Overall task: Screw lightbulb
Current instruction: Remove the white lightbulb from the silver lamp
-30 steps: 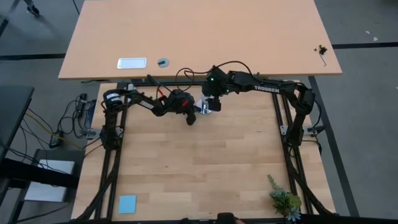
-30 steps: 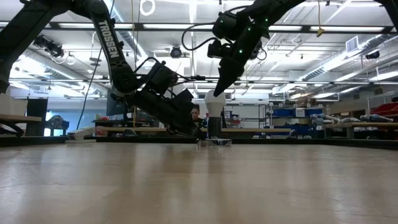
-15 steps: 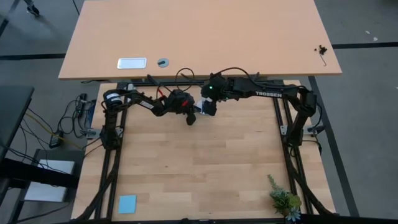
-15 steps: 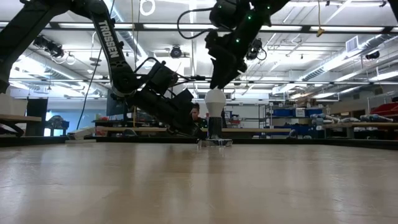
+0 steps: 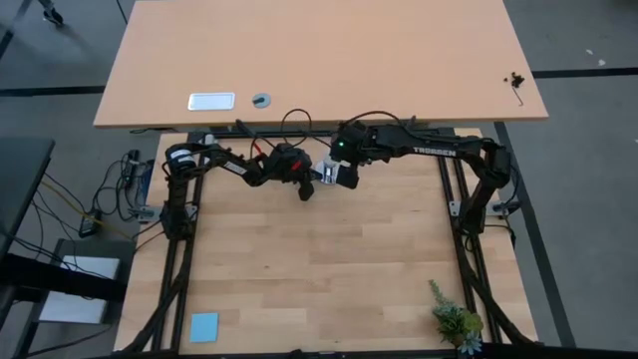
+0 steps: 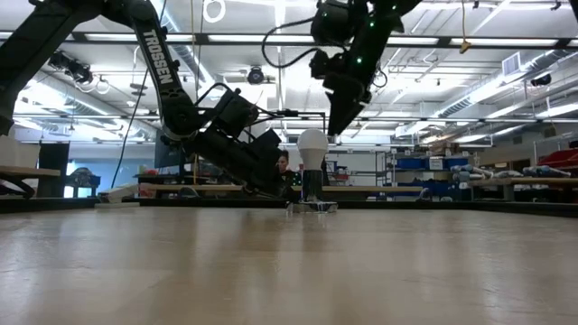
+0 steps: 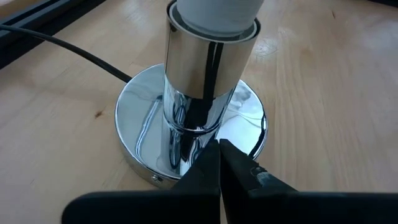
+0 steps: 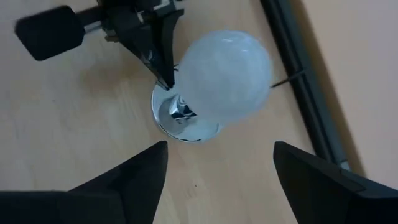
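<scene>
Now the right gripper [image 8: 214,171] hovers, fingers wide, over the bulb [image 8: 227,74] seated upright; left gripper [image 7: 219,163] is shut beside the socket [image 7: 208,81]. Next: regrasp, twist.

In the left wrist view the lightbulb [image 7: 214,15] is cut off by the picture's edge; we see only its lowest white part seated in the socket [image 7: 208,93]. From above, the right gripper [image 5: 336,174] covers the bulb entirely. In the low view we can make out the socket's base [image 6: 312,207].
</scene>
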Robot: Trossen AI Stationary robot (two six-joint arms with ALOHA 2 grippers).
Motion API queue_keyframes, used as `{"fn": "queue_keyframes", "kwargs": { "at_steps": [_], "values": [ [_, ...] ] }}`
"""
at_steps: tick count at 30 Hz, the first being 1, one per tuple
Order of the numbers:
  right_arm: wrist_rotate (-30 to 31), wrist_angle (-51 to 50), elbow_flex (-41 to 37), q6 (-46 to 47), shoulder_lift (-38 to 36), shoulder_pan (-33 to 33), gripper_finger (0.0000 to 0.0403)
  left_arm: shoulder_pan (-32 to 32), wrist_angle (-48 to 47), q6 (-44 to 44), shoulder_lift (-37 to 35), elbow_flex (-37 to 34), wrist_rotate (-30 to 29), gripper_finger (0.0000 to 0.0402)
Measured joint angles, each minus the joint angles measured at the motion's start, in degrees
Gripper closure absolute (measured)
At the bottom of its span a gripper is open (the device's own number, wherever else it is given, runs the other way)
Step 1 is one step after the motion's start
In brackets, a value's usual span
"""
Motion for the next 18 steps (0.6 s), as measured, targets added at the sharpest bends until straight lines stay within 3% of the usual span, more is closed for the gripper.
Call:
{"fn": "queue_keyframes", "kwargs": {
  "at_steps": [4,8,18],
  "values": [
    [0.2,0.6,0.0,0.7,-3.5,-0.5,0.0105,0.0,0.0,0.0,0.0,0.0,0.0,0.0401],
    [0.2,7.2,-4.1,1.3,-8.5,-1.0,0.0105,0.0,0.0,0.0,0.0,0.0,0.0,0.0401],
    [-0.1,38.1,-32.6,10.7,-23.5,-1.5,0.0106,0.0,0.0,0.1,0.0,0.0,0.0,0.0401]
  ]
}}
